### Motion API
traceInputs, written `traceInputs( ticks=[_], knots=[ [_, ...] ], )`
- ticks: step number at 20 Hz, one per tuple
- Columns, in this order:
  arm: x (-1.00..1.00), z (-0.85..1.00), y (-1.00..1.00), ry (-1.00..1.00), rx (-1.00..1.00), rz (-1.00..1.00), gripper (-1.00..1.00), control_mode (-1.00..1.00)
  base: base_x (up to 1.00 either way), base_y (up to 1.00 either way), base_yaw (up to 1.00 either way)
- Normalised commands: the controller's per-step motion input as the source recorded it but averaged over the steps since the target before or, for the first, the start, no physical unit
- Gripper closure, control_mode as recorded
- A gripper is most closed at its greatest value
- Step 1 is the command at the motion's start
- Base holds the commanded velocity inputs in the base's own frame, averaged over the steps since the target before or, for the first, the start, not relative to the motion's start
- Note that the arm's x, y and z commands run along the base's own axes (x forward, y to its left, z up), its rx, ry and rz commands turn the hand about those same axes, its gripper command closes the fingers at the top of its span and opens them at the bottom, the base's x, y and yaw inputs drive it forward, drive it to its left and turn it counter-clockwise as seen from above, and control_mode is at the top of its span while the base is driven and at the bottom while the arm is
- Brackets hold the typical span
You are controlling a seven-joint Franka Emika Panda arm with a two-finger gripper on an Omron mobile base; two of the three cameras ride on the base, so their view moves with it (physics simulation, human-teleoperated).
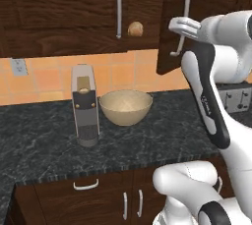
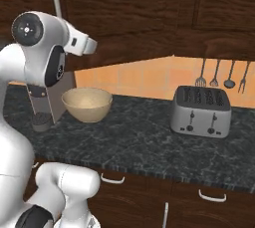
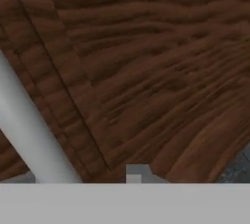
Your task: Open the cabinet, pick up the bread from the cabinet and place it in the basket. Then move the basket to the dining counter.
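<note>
Pincer (image 1: 181, 24): seen at the cabinet (image 1: 59, 13) door handle (image 1: 183, 17), grip state cannot be told | step: door opening, partly done | bread (image 1: 136, 29): inside, at 9 o'clock of pincer | basket (image 1: 126, 106): on surface (image 1: 44, 140) | next: handle is to be cleared, bread reached.

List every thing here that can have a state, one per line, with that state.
Right cabinet door: swung partly open.
Left cabinet door: shut.
Bread: on the cabinet shelf, seen through the gap.
Basket: upright on the dark counter, nothing in it.
Coffee machine: upright beside the basket.
Toaster: slots empty.
Hand: by the open door's handle; grip unclear.
</note>
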Motion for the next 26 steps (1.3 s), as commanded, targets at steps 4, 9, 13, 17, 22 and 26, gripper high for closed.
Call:
traceInputs(
  ticks=[4, 9, 13, 17, 22, 26],
  knots=[
    [-0.63, 0.0, -1.0, -0.13, 0.08, 0.09, 1.0, -1.0, 0.0, 0.0, 0.0],
    [-0.67, 0.0, -1.0, -0.15, 0.0, 0.24, 1.0, -1.0, 0.0, 0.0, 0.0],
    [-0.69, 0.0, -1.0, -0.13, 0.0, 0.19, 1.0, -1.0, 0.0, 0.0, 0.0],
    [-0.53, -0.01, -1.0, -0.24, 0.0, 0.02, 1.0, -1.0, 0.0, 0.0, 0.0],
    [-0.84, -0.02, -0.84, -0.37, 0.0, -0.12, 1.0, -1.0, 0.0, 0.0, 0.0],
    [-1.0, 0.09, -0.01, -0.39, 0.0, -0.18, 1.0, -1.0, 0.0, 0.0, 0.0]
  ],
)
